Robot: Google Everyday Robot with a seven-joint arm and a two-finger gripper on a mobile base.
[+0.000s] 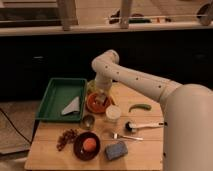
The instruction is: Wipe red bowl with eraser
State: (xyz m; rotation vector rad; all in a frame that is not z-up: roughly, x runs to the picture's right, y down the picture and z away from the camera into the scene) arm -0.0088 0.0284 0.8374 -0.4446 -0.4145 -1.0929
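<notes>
Single view only, nothing to cross-check against. Camera sits high on the robot's own side, behind the arm (pixel 150 85), looking forward and down across the bench (pixel 145 150). Mid range: whole bench in frame, near edge at bottom, far edge toward a dark counter front. Robot body blocks the near right corner. Tool (pixel 100 98) sits over the red bowl (pixel 95 105) near bench centre, beside the green tray (pixel 52 95).
</notes>
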